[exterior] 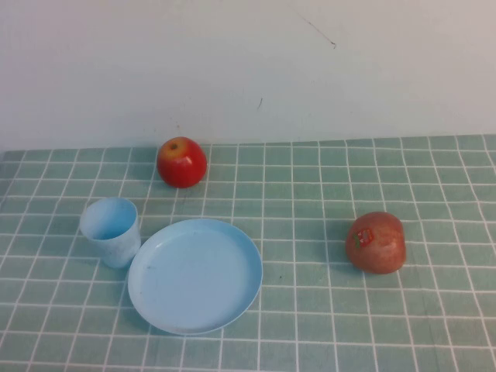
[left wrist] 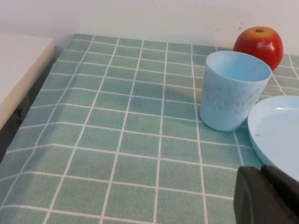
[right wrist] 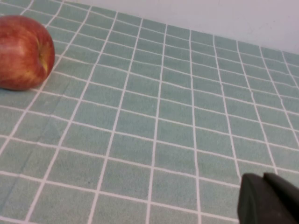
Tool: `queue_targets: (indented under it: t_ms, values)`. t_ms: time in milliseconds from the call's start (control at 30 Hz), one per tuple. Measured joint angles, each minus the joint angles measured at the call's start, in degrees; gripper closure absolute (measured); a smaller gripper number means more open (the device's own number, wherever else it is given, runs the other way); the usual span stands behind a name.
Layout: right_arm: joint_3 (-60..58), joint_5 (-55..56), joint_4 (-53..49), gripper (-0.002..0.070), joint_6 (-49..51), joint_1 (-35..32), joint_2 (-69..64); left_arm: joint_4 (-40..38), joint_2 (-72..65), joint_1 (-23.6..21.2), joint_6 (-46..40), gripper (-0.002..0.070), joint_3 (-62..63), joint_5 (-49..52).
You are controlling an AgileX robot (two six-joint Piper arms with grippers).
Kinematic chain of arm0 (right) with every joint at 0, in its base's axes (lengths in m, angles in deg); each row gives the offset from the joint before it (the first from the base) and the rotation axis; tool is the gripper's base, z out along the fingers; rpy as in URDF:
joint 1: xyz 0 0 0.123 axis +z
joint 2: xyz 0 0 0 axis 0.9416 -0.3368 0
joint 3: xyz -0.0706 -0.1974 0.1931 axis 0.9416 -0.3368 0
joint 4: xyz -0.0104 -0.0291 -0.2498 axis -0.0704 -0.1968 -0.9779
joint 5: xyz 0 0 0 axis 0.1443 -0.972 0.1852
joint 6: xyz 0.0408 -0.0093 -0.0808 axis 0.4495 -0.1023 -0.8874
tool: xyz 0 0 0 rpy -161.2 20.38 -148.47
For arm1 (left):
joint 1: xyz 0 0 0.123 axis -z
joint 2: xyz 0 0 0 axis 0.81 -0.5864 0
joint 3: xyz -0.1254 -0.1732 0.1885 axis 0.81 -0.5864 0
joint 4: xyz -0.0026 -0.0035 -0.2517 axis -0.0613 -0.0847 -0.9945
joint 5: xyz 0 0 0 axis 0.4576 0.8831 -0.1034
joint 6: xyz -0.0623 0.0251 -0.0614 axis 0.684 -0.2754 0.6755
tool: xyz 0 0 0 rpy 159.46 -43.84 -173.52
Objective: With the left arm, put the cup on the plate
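Plastic, light and slick, we judge the upright cup [exterior: 111, 230] beside the plate [exterior: 194, 275] best pinched across its rim; left gripper [left wrist: 268, 196] and right gripper [right wrist: 268, 200] hang back, jaws shut.

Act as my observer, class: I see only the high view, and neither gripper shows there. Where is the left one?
Observer: The left gripper shows in its wrist view, with the cup and plate ahead of it.
Operator: And the right one?
Observer: The right gripper is above bare tablecloth, apart from the darker red apple.
Operator: Anything beyond the tablecloth?
Observer: A pale surface lies past its edge.
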Motion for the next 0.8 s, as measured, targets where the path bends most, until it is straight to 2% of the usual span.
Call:
queue_targets:
  t_ms: [333, 633, 800]
  values:
    - [0.0, 0.0, 0.0, 0.0678, 0.0, 0.0, 0.0, -0.3, 0.0, 0.0, 0.2, 0.0676, -0.1, -1.5]
    - [0.0, 0.0, 0.0, 0.0678, 0.0, 0.0, 0.0, -0.8, 0.0, 0.0, 2.2, 0.0676, -0.1, -12.0]
    - [0.0, 0.0, 0.0, 0.0678, 0.0, 0.0, 0.0, -0.3, 0.0, 0.0, 2.2, 0.0676, -0.1, -8.1]
